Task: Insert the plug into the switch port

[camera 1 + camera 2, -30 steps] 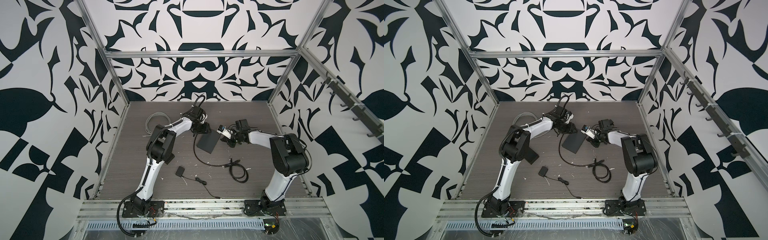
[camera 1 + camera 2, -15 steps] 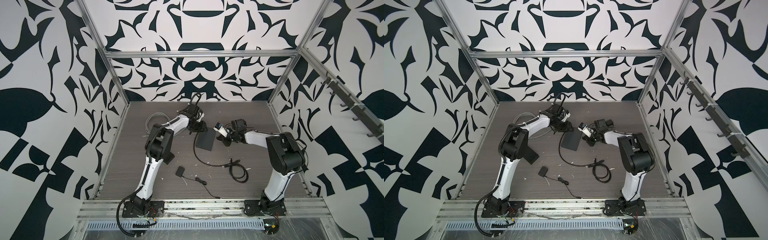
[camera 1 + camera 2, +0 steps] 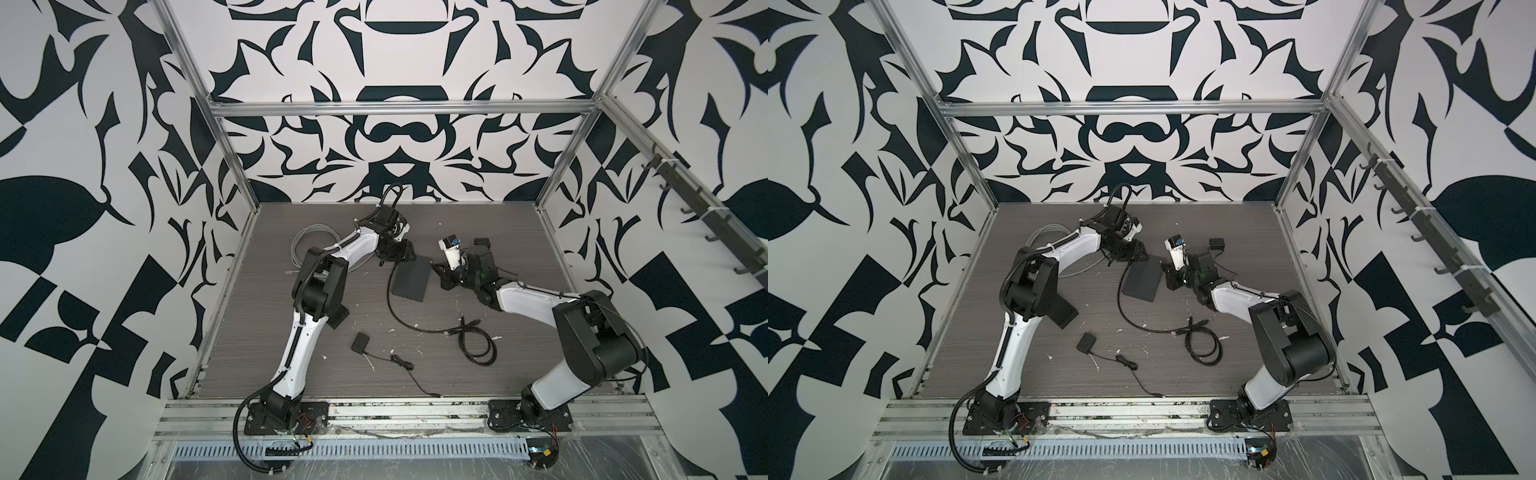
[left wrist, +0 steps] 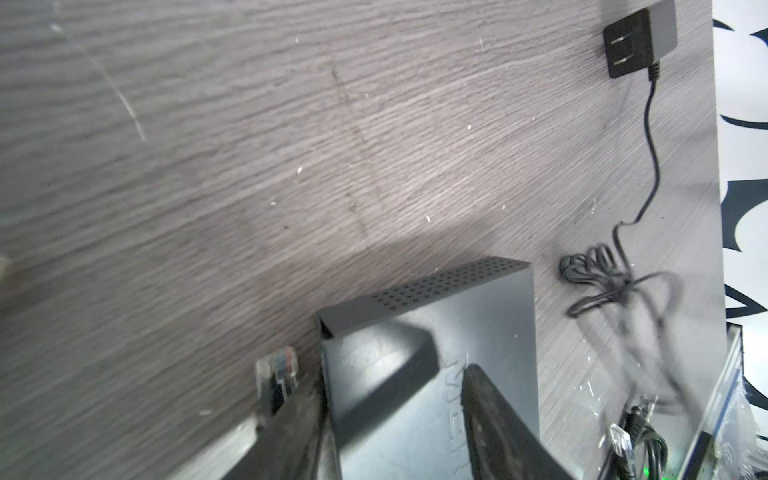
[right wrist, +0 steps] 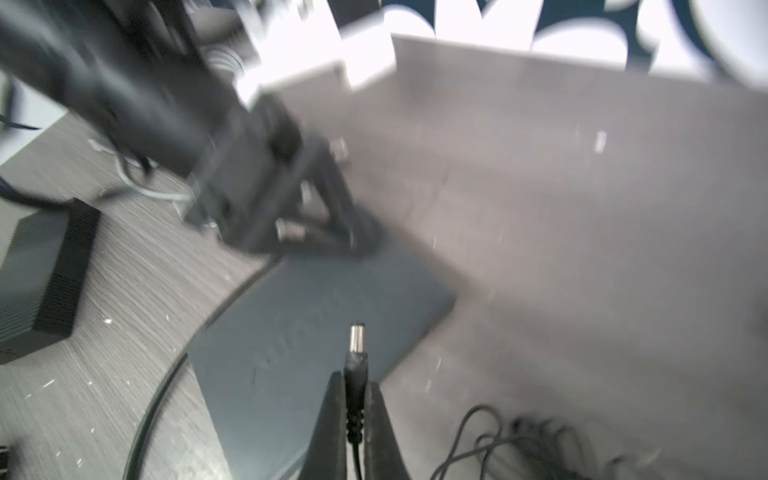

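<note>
You're pinching right fingers (image 5: 328,424) together on plug (image 5: 356,338), metal tip poking out past them. Plug hovering just beside switch (image 3: 409,280), tip pointing across its top face, not yet in port. Your left fingers (image 4: 494,415) clamping switch's far end, switch sitting tilted on worktop (image 3: 257,332). Power adapter (image 4: 640,41) lying well apart from switch.

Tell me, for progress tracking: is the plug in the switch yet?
Out. The right end effector grips the plug, metal tip bare, apart from the switch.

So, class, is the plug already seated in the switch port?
No: the right tool grips the plug, its metal tip bare and outside the switch.
</note>
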Available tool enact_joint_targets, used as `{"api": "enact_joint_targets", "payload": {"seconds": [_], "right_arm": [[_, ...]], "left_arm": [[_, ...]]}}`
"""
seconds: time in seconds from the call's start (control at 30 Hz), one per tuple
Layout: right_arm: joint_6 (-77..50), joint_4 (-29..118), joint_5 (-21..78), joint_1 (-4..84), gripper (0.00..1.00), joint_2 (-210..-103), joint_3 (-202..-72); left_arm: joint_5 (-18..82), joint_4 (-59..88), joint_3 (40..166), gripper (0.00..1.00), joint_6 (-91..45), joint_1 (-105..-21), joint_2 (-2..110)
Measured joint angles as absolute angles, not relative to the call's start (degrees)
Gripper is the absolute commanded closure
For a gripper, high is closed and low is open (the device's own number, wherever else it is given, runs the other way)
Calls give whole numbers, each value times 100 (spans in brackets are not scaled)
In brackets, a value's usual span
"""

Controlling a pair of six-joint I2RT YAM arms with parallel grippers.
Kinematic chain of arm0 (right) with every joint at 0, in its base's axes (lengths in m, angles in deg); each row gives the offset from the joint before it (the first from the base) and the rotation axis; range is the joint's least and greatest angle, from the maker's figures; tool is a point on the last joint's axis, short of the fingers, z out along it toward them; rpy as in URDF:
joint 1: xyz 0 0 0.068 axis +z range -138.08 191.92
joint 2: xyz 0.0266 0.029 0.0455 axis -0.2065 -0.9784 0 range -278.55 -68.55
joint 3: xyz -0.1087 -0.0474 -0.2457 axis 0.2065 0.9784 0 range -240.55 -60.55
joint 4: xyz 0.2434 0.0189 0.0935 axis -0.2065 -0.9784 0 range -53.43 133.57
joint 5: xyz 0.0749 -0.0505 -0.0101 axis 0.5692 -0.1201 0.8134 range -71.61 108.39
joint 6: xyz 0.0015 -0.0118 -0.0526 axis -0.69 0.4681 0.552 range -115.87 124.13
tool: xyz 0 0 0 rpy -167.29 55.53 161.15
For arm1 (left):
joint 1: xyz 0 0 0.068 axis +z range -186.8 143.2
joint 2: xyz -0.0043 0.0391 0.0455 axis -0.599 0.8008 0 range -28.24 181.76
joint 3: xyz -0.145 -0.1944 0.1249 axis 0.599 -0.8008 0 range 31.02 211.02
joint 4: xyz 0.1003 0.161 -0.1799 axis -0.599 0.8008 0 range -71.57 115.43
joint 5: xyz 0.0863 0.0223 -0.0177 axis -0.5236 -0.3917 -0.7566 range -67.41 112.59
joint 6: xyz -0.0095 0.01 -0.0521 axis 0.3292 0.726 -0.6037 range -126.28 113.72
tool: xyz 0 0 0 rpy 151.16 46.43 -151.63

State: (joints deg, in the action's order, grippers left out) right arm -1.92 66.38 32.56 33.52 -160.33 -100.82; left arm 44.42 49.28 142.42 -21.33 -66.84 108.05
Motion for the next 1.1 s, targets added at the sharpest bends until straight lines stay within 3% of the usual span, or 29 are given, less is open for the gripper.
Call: {"api": "enact_joint_targets", "payload": {"seconds": [0.17, 0.37, 0.67, 1.1], "right_arm": [[-635, 7279, 2649, 3322, 100, -16366, -9476], [-738, 7971, 2616, 3280, 100, -16969, -9487], [-753, 9025, 3466, 3158, 100, -17522, -9503], [-478, 9045, 4767, 3092, 100, -17395, -9367]], "left_arm": [[4448, 4959, 14384, 45, -2100, -6675, 10916], [4466, 5040, 14557, 45, -1967, -6671, 11038], [4850, 5112, 14786, 45, -1510, -6660, 11218], [5430, 5221, 15208, 46, -957, -6623, 11480]]}}
